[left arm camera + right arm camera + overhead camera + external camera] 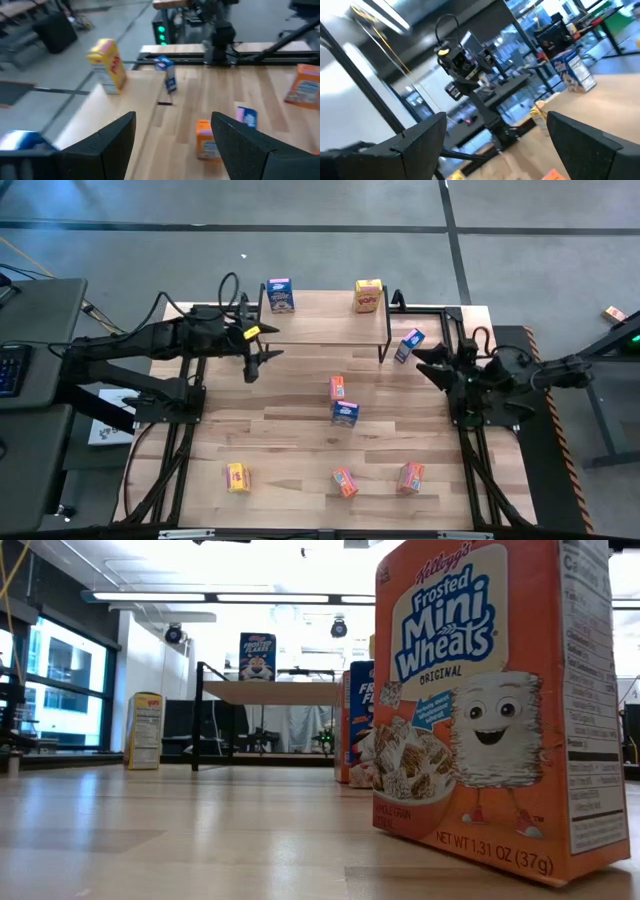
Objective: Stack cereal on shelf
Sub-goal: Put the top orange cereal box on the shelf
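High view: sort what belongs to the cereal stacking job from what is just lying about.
Job: shelf; blue box and yellow box on it; leaning blue box by its leg; middle orange box, middle blue box; front yellow box, front orange boxes; left gripper and right gripper, open, empty.
Lying about: keyboard, papers, small box on the floor.
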You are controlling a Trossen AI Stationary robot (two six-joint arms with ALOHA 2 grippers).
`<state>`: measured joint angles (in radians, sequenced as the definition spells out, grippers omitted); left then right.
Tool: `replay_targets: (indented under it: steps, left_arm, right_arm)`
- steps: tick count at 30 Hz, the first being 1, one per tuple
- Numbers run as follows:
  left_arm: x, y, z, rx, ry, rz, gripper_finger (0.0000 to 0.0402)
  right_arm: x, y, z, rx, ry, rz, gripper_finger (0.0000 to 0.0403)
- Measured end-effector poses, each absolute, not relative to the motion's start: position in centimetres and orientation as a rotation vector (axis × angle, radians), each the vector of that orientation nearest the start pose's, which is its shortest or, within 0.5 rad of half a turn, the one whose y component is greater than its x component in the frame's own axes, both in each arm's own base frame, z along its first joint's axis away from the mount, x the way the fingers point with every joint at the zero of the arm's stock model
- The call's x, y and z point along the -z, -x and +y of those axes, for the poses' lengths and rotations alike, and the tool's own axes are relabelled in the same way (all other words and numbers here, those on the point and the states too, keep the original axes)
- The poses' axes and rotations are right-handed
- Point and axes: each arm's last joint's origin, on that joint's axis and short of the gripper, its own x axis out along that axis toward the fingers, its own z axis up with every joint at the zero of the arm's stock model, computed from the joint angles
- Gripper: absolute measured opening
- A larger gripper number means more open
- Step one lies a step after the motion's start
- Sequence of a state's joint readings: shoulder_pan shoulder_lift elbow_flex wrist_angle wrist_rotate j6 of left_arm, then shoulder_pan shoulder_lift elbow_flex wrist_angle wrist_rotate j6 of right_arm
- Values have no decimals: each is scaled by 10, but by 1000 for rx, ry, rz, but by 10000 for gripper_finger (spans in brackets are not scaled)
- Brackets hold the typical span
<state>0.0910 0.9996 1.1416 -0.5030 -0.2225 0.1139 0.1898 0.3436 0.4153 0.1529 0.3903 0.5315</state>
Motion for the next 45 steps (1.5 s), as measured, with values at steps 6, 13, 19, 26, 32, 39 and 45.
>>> replay_targets:
  steps: [6,13,19,26,32,39,45]
  left_arm:
    - [-392,-183,25,-353,-144,360,251]
    - [-385,-168,26,-439,-133,469,251]
    - [-383,-169,26,-457,-132,485,251]
    - [-377,-169,27,-493,-146,511,251]
    - [-351,-168,27,-497,-133,484,251]
    - [-332,-168,27,-500,-128,370,251]
    - [-316,-172,28,-503,-131,325,251]
  right_arm:
    - [-342,-124,10,269,-554,-141,339]
    - [-379,-156,15,380,-670,-37,339]
    - [-397,-185,20,468,-753,83,339]
    - [-407,-217,25,561,-773,213,339]
    - [-404,-234,15,696,-813,350,339]
    - [-381,-266,3,727,-908,500,339]
    - [-358,-290,-4,765,-984,588,339]
